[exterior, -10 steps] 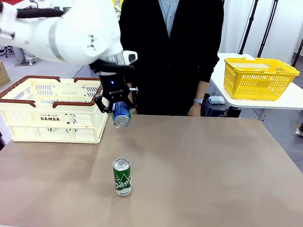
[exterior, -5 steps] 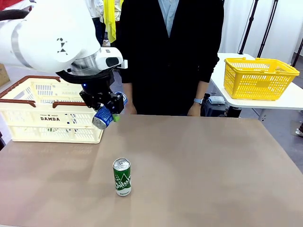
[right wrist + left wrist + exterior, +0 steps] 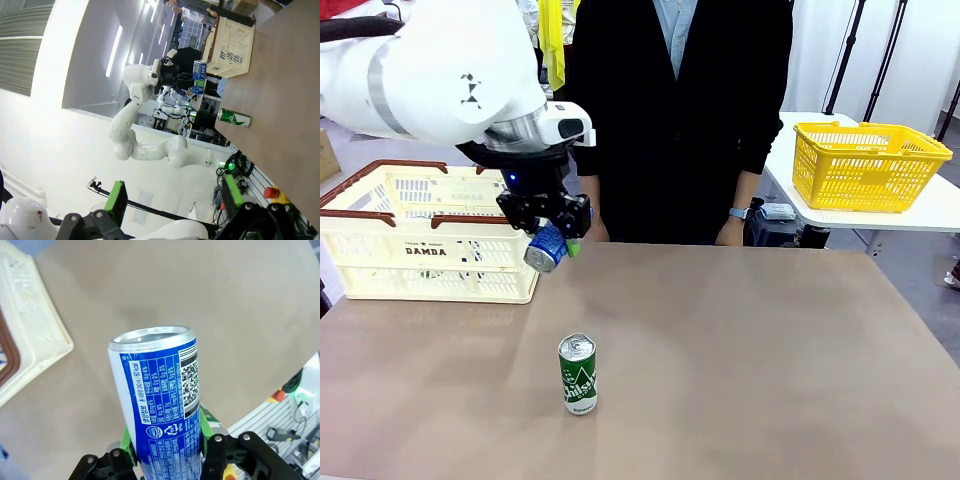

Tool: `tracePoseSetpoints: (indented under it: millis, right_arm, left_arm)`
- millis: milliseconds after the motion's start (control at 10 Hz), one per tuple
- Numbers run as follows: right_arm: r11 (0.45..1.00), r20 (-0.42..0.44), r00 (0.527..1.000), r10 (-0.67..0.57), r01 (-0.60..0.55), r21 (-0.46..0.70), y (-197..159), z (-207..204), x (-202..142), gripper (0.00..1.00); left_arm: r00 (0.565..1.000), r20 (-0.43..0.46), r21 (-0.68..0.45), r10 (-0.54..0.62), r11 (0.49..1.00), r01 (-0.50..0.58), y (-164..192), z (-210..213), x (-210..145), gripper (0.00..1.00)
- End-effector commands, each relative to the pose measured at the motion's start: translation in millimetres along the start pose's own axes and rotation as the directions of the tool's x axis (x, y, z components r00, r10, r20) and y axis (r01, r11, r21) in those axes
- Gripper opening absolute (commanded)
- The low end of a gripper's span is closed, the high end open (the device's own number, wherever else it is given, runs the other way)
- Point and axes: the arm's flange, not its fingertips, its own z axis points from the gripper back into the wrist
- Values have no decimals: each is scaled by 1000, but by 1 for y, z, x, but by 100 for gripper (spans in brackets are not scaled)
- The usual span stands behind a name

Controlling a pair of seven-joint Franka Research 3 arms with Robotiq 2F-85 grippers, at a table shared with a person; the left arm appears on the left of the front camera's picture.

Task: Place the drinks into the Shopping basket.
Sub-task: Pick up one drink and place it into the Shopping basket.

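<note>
Two cans in play. The blue can (image 3: 546, 248) is clenched in the left gripper (image 3: 552, 238), off the table (image 3: 740, 350), tilted with its silver end toward the camera and low-left. It hangs just beside the right-hand near corner of the Shopping basket (image 3: 430, 245), at about 3 o'clock from the basket's front wall, not inside it.

Left wrist view: the blue can (image 3: 160, 405) rises from between the green pads (image 3: 204, 420), which press its lower sides; barcode and nutrition print face the lens, silver rim at 12 o'clock. The basket's cream corner and brown rim (image 3: 25, 335) sit at 9 o'clock, bare table beyond.

The green can (image 3: 578, 374) stands upright on the table, at roughly 6 o'clock from the held can and well apart from it, nothing touching it.

Right gripper (image 3: 172, 202): in the right wrist view its fingers stand spread wide, released, holding nothing. That view, rolled sideways, also shows the green can (image 3: 234, 118), the blue can (image 3: 199, 67) and the basket (image 3: 234, 42) farther off.

A person in a dark jacket (image 3: 680, 110) stands at the far edge, 12 o'clock. A yellow mesh basket (image 3: 868, 165) sits on a separate white table at 2 o'clock.
</note>
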Motion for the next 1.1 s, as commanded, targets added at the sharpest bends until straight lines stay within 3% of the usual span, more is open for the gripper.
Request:
tracePoseSetpoints:
  millis: [0, 100, 200, 500, 700, 1000]
  right_arm:
    - [1000, 6, 1000, -15, 15, 5, 4, 0, 0, 100]
    - [1000, 6, 1000, -15, 15, 5, 4, 0, 0, 100]
    - [1000, 6, 1000, -15, 15, 5, 4, 0, 0, 100]
    - [1000, 6, 1000, -15, 15, 5, 4, 0, 0, 100]
    - [1000, 6, 1000, -15, 15, 5, 4, 0, 0, 100]
    - [1000, 6, 1000, -15, 15, 5, 4, 0, 0, 100]
  left_arm:
    - [995, 21, 0, 102, 995, -102, 39, 41, 18, 0]
    - [968, 70, 3, 239, 971, -240, 84, 73, 53, 0]
    - [955, 70, 9, 289, 957, -291, 120, 81, 81, 0]
    - [959, -56, -11, 278, 960, -279, 224, 49, 137, 0]
    - [943, -108, -10, 315, 948, -318, 244, 14, 134, 0]
    - [931, -122, 42, 344, 939, -341, 234, -24, 112, 0]
